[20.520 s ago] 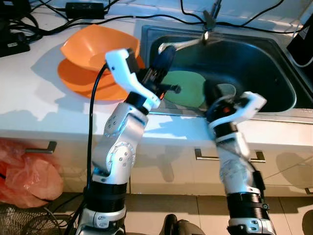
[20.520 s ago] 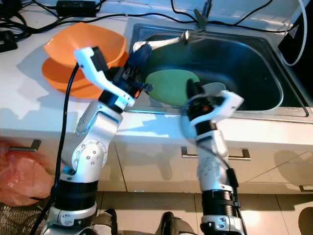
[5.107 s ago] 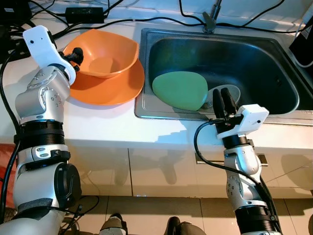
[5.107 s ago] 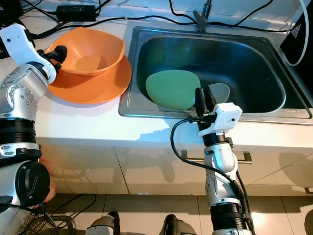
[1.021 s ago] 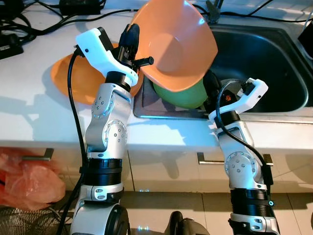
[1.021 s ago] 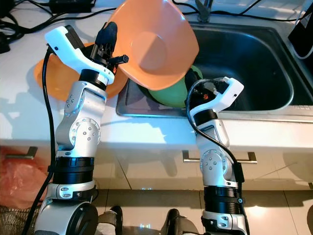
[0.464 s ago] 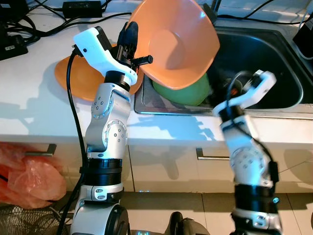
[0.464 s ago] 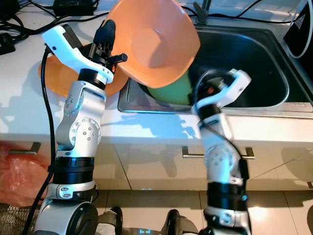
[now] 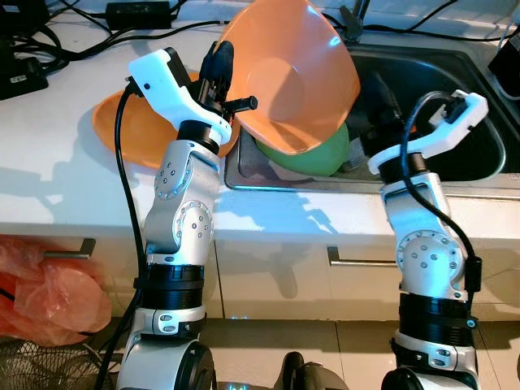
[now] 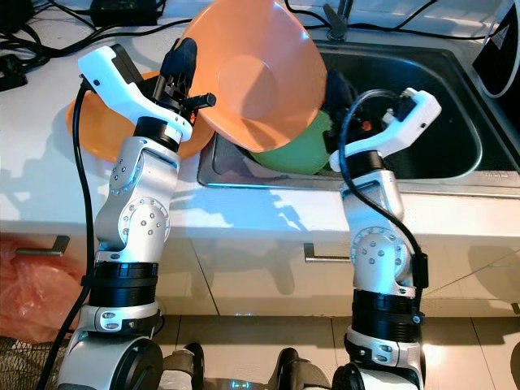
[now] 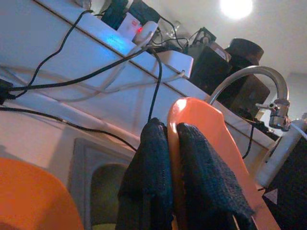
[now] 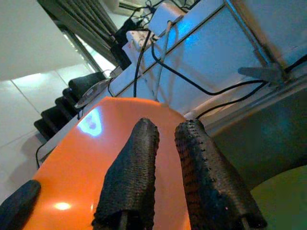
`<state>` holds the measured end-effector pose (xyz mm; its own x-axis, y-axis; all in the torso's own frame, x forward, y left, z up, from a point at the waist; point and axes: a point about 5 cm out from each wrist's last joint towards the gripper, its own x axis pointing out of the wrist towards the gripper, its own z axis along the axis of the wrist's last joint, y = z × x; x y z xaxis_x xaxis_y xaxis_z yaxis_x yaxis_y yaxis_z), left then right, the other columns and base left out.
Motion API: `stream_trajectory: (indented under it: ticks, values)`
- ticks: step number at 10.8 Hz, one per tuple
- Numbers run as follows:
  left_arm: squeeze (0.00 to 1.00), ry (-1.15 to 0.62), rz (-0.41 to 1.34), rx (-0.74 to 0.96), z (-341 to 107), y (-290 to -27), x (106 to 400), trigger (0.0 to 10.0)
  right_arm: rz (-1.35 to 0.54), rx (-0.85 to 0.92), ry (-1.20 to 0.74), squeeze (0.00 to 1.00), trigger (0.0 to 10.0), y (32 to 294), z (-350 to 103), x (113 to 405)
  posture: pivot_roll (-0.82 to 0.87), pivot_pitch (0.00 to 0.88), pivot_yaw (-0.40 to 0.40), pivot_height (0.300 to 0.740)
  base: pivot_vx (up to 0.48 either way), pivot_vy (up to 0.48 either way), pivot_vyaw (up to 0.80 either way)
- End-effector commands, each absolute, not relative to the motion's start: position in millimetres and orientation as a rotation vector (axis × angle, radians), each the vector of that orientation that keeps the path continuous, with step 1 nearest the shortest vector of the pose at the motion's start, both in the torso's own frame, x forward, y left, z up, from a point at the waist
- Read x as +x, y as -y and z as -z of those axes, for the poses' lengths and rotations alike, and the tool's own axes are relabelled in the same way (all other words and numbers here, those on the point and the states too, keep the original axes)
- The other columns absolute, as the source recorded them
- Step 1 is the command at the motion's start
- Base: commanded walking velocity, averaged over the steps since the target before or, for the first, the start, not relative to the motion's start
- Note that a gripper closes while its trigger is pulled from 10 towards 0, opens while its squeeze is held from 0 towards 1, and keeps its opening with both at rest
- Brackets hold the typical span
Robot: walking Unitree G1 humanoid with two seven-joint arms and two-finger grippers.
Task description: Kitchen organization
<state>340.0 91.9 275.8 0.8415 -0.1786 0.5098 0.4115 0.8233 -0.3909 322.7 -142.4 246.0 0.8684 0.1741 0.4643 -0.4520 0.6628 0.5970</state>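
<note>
While the left gripper [image 11: 171, 158] pinches the rim of the orange bowl [image 9: 292, 77], its two black fingers [image 11: 151, 163] closed on either side of the thin edge, the bowl hangs tilted in the air over the sink's [image 9: 479, 114] near left part, its hollow facing the camera. From the head views the bowl sits at about 12 o'clock, with the left gripper at its 9 o'clock edge and the silver left arm [image 9: 183, 219] rising from 6 o'clock. Behind the gripper, at 10 o'clock, an orange plate [image 9: 134, 130] lies flat on the white worktop [image 9: 57, 187], partly hidden by the arm. Under the bowl's lower edge a green plate [image 9: 321, 158] shows inside the sink, leaning near the front wall. The right gripper [image 12: 165, 163] reaches up from the sink's front edge at about 2 o'clock, just beside the bowl's 3 o'clock side; its fingers [image 12: 132, 167] stand a narrow way apart with nothing between them, and the right wrist view looks along them at the bowl's glossy orange outer surface. Whether they touch the bowl cannot be told. The faucet [image 11: 249, 79] curves above the bowl's rim in the left wrist view, and black cables [image 9: 89, 36] trail across the worktop at 11 o'clock. Below the worktop, at 8 o'clock, an orange-red plastic bag [image 9: 49, 288] sits by the cabinet front.
</note>
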Motion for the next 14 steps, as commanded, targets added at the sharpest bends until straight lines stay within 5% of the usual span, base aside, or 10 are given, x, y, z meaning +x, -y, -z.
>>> stream_trajectory:
  ticks: [1,14]
  values:
    - [0.00,0.488,0.337,-0.533,-278,-85,338,10.0,-0.369,0.774,0.401,0.00,10.0,144,-252,320,0.13,0.165,-0.047,0.740,0.000,0.000,0.00]
    - [0.00,0.548,0.366,-0.611,-288,-83,333,10.0,-0.425,0.878,0.193,0.00,10.0,117,-219,320,0.14,0.177,-0.056,0.740,0.000,0.000,0.00]
